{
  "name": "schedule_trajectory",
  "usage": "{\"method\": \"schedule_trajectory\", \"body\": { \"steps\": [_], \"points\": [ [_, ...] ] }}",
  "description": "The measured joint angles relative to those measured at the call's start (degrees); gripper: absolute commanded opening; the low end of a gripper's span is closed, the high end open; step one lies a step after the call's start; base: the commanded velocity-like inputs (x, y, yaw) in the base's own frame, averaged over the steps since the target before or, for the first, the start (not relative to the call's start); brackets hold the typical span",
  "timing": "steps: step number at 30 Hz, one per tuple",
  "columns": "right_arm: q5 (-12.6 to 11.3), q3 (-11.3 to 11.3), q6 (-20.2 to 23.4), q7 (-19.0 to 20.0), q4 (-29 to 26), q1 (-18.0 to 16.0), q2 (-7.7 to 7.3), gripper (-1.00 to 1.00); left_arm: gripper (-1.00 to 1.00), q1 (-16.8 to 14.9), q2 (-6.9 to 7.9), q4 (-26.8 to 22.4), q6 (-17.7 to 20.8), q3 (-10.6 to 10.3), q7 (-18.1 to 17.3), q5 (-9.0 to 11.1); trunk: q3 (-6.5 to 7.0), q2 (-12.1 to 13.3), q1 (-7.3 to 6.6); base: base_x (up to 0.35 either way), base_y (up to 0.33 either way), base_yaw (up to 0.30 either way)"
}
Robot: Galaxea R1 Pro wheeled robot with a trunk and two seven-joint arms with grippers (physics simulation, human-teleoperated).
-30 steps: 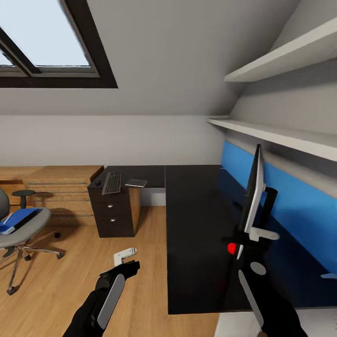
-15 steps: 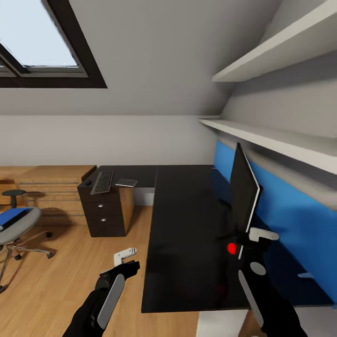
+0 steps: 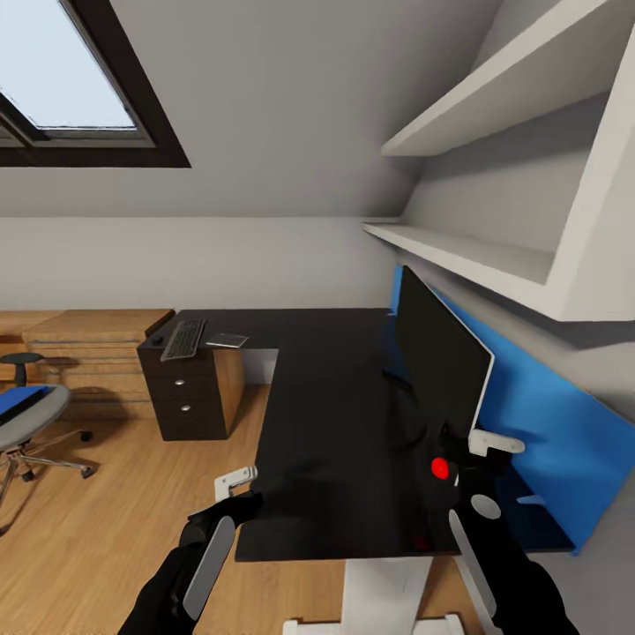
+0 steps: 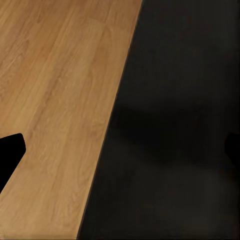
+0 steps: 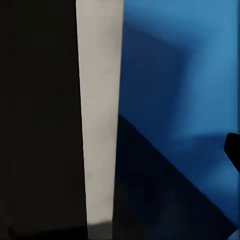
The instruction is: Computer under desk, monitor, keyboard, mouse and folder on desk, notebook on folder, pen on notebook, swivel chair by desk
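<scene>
The right gripper is open at the monitor's near lower corner — the monitor stands upright on the desk, right side; the left gripper hangs spread, unladen.

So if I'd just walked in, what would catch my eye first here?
Probably the wide flat black monitor, standing on the large black L-shaped desk in front of a bright blue wall panel, with the robot's right tool at its lower corner. Then the grey swivel chair far left on the wood floor, carrying a blue folder.
</scene>
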Motion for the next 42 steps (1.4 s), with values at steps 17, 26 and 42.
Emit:
{"method": "schedule_trajectory", "body": {
  "steps": [17,26,42],
  "points": [
    [0.1,0.0,0.1,0.1,0.0,0.0,-0.10,1.00,1.00,0.0,0.00,0.0,0.0,0.0,-0.2,0.0,0.00,0.0,0.00,-0.002,-0.041,0.000],
    [0.5,0.1,0.1,0.1,0.0,0.0,-0.08,1.00,1.00,0.0,0.09,0.0,0.1,0.0,-0.3,0.1,0.00,0.0,0.00,0.000,-0.116,0.000],
    [1.1,0.1,0.0,0.2,0.9,0.0,-0.08,1.00,1.00,0.0,0.17,0.0,0.1,0.1,-0.3,0.1,0.00,0.0,0.03,-0.219,0.007,0.000]
  ]
}}
